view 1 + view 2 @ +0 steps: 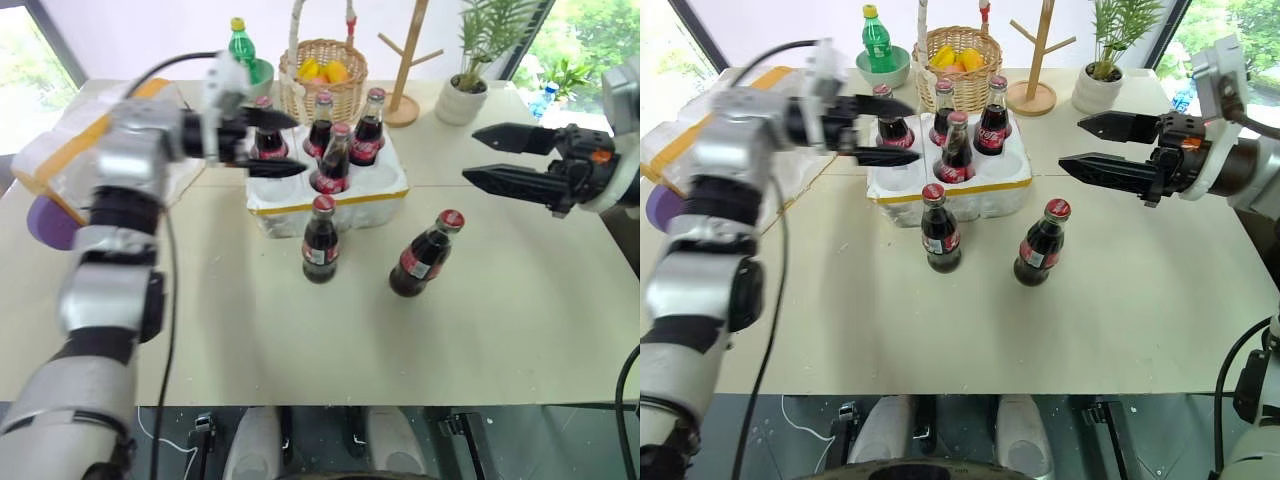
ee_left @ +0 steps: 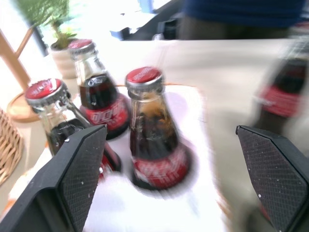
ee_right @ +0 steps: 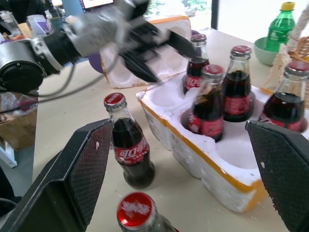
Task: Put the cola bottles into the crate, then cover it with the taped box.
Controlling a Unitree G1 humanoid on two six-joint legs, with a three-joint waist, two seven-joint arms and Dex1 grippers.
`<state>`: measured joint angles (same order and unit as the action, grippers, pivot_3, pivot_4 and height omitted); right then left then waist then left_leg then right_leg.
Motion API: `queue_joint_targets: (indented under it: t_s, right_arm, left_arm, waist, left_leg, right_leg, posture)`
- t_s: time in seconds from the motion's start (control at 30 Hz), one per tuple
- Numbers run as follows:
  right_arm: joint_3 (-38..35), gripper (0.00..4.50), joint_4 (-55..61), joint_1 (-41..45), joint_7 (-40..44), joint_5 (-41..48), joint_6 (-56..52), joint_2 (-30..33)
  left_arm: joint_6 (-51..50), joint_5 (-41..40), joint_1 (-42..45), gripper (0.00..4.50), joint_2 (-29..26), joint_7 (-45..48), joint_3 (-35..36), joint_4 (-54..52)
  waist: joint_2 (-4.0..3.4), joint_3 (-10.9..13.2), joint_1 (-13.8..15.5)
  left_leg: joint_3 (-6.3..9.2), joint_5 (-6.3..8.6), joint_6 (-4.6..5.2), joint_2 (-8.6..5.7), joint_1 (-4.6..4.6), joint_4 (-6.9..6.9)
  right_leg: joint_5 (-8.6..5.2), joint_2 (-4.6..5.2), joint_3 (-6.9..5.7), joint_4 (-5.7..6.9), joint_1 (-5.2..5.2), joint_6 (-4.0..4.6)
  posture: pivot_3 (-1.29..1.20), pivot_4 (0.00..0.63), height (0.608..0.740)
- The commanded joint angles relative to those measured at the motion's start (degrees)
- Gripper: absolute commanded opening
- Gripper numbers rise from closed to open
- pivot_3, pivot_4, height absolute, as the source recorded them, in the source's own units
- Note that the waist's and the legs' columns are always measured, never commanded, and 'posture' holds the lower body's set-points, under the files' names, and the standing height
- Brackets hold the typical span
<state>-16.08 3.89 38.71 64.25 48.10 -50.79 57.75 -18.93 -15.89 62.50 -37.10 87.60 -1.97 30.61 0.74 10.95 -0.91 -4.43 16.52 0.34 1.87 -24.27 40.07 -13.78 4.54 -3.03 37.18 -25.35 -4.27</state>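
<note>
A: Where are the bottles still to be crated?

B: 2 bottles [image 1: 940, 228] [image 1: 1041, 243] stand upright on the counter [image 1: 1120, 310], at 6 o'clock of the crate [image 1: 950, 195]; 4 are seated.

A: Nearer arm?

B: The right gripper [image 1: 1085, 144], fingers spread, empty, is judged nearer, at 2 o'clock of them; the left gripper [image 1: 892, 130], also spread, hangs over the crate.

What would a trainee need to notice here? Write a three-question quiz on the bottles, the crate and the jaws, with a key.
1. How many cola bottles stand in the crate?
2. True or false: two cola bottles stand on the table in front of the crate.
3. Which gripper has open jaws? A) left gripper only B) right gripper only C) both

Key: 1. four; 2. true; 3. C
</note>
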Motion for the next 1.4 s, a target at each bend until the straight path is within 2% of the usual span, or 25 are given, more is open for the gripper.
queue_joint_targets:
  t_s: [0.03, 0.13, 0.3, 0.53, 0.87, 1.07, 1.17, 1.23, 1.4]
  right_arm:
    - [1.6, 4.50, -2.0, 2.1, 2.4, -2.5, 3.0, 1.1]
    - [3.3, 4.50, -4.3, 4.0, 3.6, -4.0, 3.9, 0.9]
    - [7.1, 4.50, -3.9, 3.8, 9.3, -6.4, 5.7, 2.8]
    - [7.0, 4.50, -2.0, 3.7, 12.6, -5.7, 4.6, 4.0]
    - [5.4, 4.50, -1.0, 3.9, 10.8, -4.9, 3.5, 3.3]
    - [5.0, 4.50, -1.2, 3.5, 9.8, -4.8, 3.4, 2.5]
    - [4.9, 4.50, -1.0, 3.3, 9.3, -4.5, 3.2, 2.1]
    - [4.9, 4.50, -0.8, 3.2, 9.2, -4.4, 3.2, 2.1]
    - [5.4, 4.50, -0.9, 3.4, 9.8, -4.5, 3.4, 2.7]
  left_arm:
    - [-10.6, -6.6, -8.8, 4.45, -6.1, 4.6, -0.9, -18.6]
    - [-12.5, -7.4, -14.7, 4.45, -8.1, 3.6, -1.6, -26.3]
    - [-9.4, -4.6, -17.4, 4.45, -3.4, -1.7, -5.6, -27.8]
    - [-3.2, 0.2, -14.5, 4.45, 5.3, -7.9, -10.0, -19.1]
    - [0.5, 2.9, -12.5, 4.45, 11.1, -7.8, -12.8, -10.1]
    - [-3.2, -0.1, -11.9, 4.45, 14.0, -9.3, -10.0, -9.6]
    - [-4.8, -1.0, -12.0, 3.62, 13.4, -9.2, -9.2, -10.8]
    - [-6.3, -1.5, -12.3, 2.74, 11.5, -8.1, -9.0, -12.9]
    - [-17.2, -9.1, -11.5, 2.74, 2.3, 0.4, -5.8, -21.2]
  waist:
    - [0.00, 0.0, 0.3]
    - [0.00, 0.0, 0.8]
    - [0.00, 0.0, 2.0]
    - [0.00, 0.0, 1.4]
    - [0.00, 0.0, 1.7]
    - [0.00, 0.0, 1.6]
    - [0.00, 0.0, 1.5]
    - [-0.01, 0.0, 1.4]
    - [-0.01, 0.0, 1.3]
  left_leg:
    - [0.00, 0.00, 0.01, 0.01, 0.00, 0.02]
    - [0.02, 0.09, 0.15, 0.04, 0.00, 0.06]
    - [0.00, 0.07, 0.17, -0.06, -0.01, 0.11]
    - [-0.03, 0.09, 0.23, -0.09, 0.00, 0.11]
    - [-0.05, 0.08, 0.23, -0.09, 0.03, 0.11]
    - [-0.03, 0.08, 0.23, -0.08, 0.02, 0.12]
    - [-0.02, 0.08, 0.23, -0.07, 0.02, 0.12]
    - [-0.01, 0.08, 0.23, -0.06, 0.03, 0.12]
    - [0.00, 0.08, 0.22, -0.05, 0.00, 0.09]
  right_leg:
    - [0.00, 0.02, 0.00, 0.02, 0.01, 0.00]
    - [0.01, 0.08, -0.01, 0.03, 0.09, -0.01]
    - [0.03, 0.08, -0.02, 0.00, 0.18, -0.06]
    - [0.04, -0.02, -0.03, 0.00, 0.14, -0.08]
    - [0.05, 0.02, -0.03, 0.01, 0.15, -0.07]
    - [0.05, 0.03, -0.03, 0.01, 0.15, -0.07]
    - [0.05, 0.02, -0.03, 0.01, 0.14, -0.07]
    - [0.05, 0.02, -0.02, 0.02, 0.14, -0.07]
    - [0.04, 0.00, -0.01, 0.02, 0.05, -0.07]
  posture:
    - [0.00, 0.150, 0.740]
    - [0.00, 0.150, 0.740]
    - [0.00, 0.150, 0.740]
    - [0.00, 0.150, 0.740]
    - [0.00, 0.150, 0.740]
    - [0.00, 0.150, 0.740]
    - [0.00, 0.150, 0.740]
    - [0.00, 0.150, 0.740]
    - [0.00, 0.150, 0.740]
